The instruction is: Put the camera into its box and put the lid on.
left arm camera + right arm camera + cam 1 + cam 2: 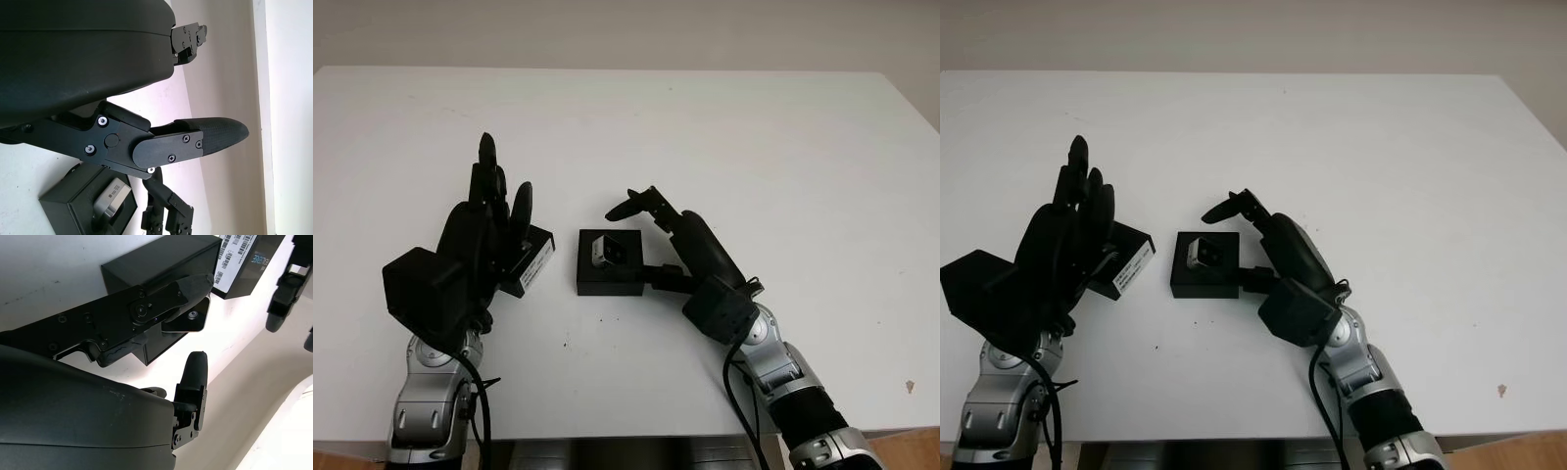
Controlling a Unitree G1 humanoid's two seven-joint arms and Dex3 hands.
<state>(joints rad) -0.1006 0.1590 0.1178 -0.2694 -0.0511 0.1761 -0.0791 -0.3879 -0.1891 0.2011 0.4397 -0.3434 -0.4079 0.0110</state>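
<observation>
My left hand (494, 220) is up over the left part of the white tabletop (783, 147), forearm rising from the bottom-left corner, palm turned inward and fingers pointing away from me. It holds nothing and is open. Just past its fingers, partly hidden behind them, the black lid (530, 259) lies on the tabletop with a white barcode label along the edge facing me. Whether my fingers touch it, I cannot tell.

Next along, just right of the lid and apart from it, the black box (610, 262) sits open on the tabletop, roughly square. The camera (607, 252) is already inside, a small silver-and-black body lying in the back half of the tray, its long axis running across the box from left to right and slightly tilted, its black face turned sideways, toward my right hand.

Further right, my right hand (651, 230) comes in from the bottom-right corner, forearm angled up and left. It holds nothing: one finger (628, 207) reaches over the box's far right corner, above the camera, and the thumb reaches in low over the box's right side to the camera. From my right wrist, the thumb sits right at the camera's edge.
</observation>
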